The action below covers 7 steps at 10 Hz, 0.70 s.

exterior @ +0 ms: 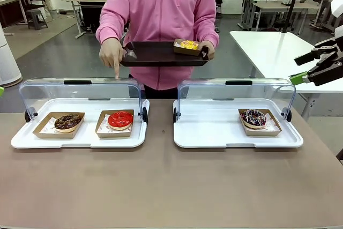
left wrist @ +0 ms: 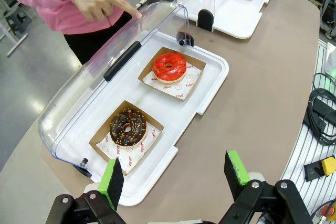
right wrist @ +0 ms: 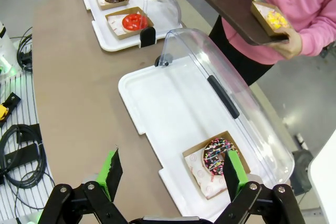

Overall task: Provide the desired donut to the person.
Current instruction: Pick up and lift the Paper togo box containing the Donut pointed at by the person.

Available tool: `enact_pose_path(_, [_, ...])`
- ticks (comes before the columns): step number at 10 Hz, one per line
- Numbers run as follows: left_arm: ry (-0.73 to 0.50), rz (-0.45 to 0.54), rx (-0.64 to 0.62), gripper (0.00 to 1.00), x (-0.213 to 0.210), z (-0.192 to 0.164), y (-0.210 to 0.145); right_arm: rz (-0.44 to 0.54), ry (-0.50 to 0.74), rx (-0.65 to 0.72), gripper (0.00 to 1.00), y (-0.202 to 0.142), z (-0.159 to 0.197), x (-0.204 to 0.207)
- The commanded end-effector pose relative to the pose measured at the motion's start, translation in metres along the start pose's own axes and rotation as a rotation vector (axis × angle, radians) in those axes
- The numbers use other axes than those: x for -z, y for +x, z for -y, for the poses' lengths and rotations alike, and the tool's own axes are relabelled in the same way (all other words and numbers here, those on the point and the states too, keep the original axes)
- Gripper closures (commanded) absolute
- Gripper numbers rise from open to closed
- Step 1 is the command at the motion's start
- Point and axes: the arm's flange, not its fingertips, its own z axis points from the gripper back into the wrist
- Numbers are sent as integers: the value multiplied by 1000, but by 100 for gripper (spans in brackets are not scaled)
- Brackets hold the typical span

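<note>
The left gripper (left wrist: 174, 169) and right gripper (right wrist: 172, 163) both hang with fingers spread, holding nothing. The person's hand (exterior: 112, 53) points a finger at the top edge of the clear lid (exterior: 53, 90) behind the red-glazed donut (exterior: 120, 119), which lies at the right end of the left display tray (exterior: 80, 142).

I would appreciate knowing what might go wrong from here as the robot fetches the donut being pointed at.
The red donut and the chocolate donut lie side by side, so the wrong one may be picked. The person's pointing hand hangs at the open lid, near the left end effector's likely path. The tray, held one-handed, might tip under a push.
</note>
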Motion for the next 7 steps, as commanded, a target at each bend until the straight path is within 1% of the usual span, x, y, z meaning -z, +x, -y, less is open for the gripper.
enact_pose_path(1, [-9,9,8,0,0,-1,-2,4,6,-1,0,-1,-1,1])
enact_pose_path(7, [0,0,0,0,0,0,0,4,6,-1,0,-1,-1,1])
